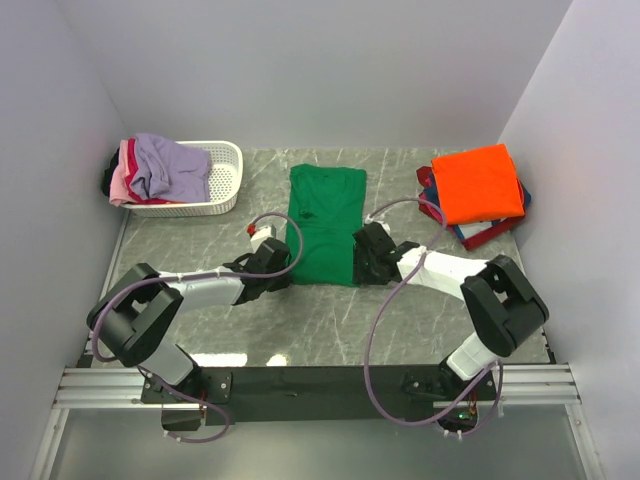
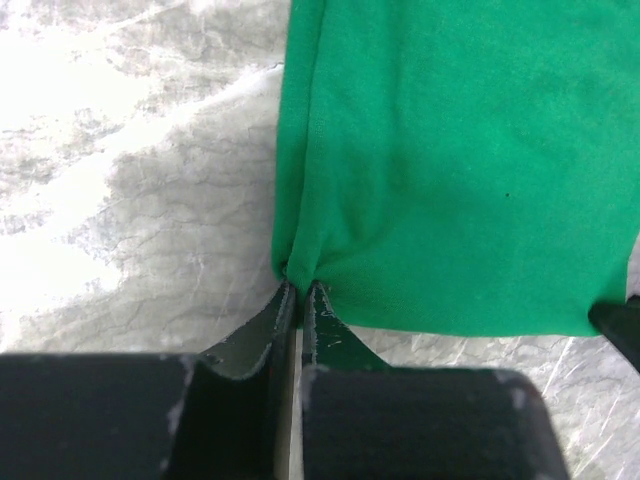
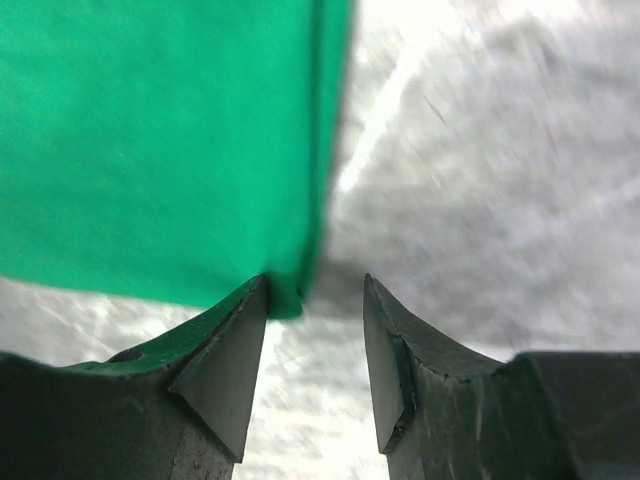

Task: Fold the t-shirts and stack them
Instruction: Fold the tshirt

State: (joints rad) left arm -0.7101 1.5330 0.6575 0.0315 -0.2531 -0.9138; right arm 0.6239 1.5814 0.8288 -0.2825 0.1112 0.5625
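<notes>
A bright green t-shirt [image 1: 325, 225] lies flat and folded into a narrow strip in the middle of the table. My left gripper [image 1: 287, 274] is at its near left corner. In the left wrist view the gripper [image 2: 300, 288] is shut on that corner of the green cloth [image 2: 460, 160], which bunches at the tips. My right gripper [image 1: 358, 272] is at the near right corner. In the right wrist view it [image 3: 315, 285] stands open, with the corner of the green t-shirt [image 3: 160, 130] against its left finger. An orange t-shirt [image 1: 478, 183] tops a stack at the back right.
Red [image 1: 490, 232] and navy [image 1: 522, 200] shirts lie under the orange one. A white slotted basket [image 1: 225, 170] at the back left holds lavender [image 1: 165, 165] and pink [image 1: 125, 178] shirts. Grey walls close in the marbled table [image 1: 330, 320] on three sides.
</notes>
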